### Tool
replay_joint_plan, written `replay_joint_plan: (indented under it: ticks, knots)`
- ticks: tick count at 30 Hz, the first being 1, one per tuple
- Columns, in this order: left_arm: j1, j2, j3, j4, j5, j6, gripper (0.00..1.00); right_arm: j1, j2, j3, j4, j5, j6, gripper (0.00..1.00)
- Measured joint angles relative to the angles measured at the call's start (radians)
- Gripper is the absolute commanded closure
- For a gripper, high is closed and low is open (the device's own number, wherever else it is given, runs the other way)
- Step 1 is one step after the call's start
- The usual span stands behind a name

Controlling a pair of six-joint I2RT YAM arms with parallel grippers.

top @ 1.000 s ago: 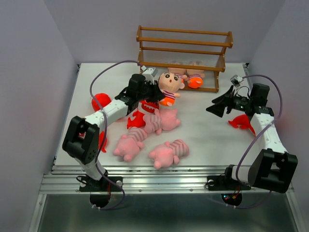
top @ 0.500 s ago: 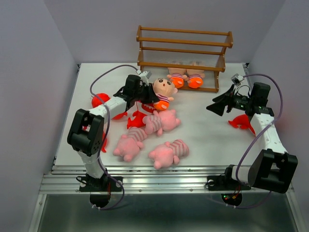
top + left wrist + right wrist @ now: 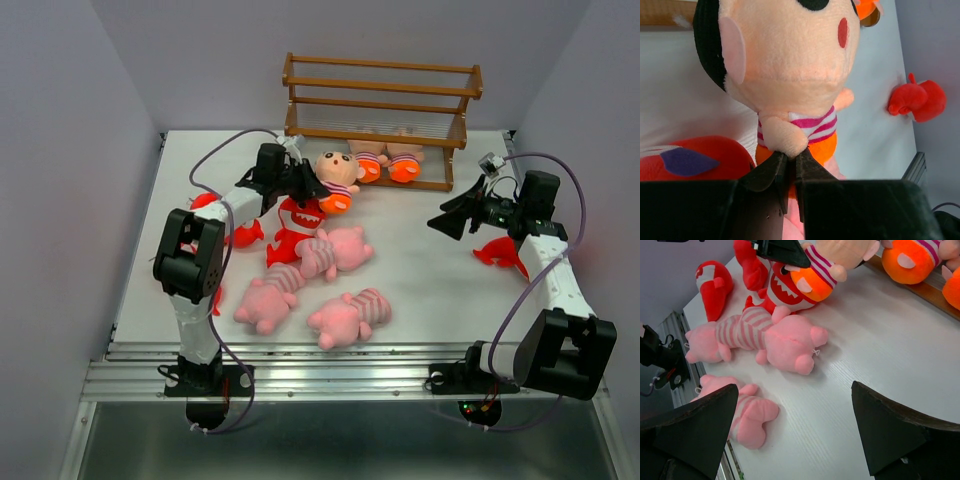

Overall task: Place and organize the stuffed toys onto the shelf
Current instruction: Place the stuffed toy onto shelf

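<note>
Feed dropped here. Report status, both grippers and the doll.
Left gripper shut on striped doll, short of shelf. Right gripper open, empty. Two dolls on bottom tier; red shark beside held doll.

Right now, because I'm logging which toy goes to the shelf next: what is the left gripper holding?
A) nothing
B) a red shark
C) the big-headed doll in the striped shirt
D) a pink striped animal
C: in the left wrist view the left gripper is pinched shut on the doll at its arm, just below the pink-and-white striped shirt.
</note>
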Motion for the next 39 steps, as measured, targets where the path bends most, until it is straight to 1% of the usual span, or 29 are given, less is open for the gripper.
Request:
replay_joint_plan:
  ticks: [8,14,21,25,31,39]
  knots:
    - [0.051,0.002,-0.006,0.113,0.071,-0.092,1.0,0.0,0.0,0.0,0.0,0.0,0.0,0.0]
    - [0.078,0.023,-0.006,0.157,0.098,-0.131,1.0,0.0,0.0,0.0,0.0,0.0,0.0,0.0]
    - [0.095,0.115,0.016,0.158,0.107,-0.17,1.0,0.0,0.0,0.0,0.0,0.0,0.0,0.0]
    - [0.101,0.125,0.026,0.157,0.109,-0.175,1.0,0.0,0.0,0.0,0.0,0.0,0.0,0.0]
    - [0.115,0.155,0.099,0.158,0.115,-0.182,1.0,0.0,0.0,0.0,0.0,0.0,0.0,0.0]
    - [0.136,0.248,0.216,0.157,0.128,-0.218,1.0,0.0,0.002,0.0,0.0,0.0,0.0,0.0]
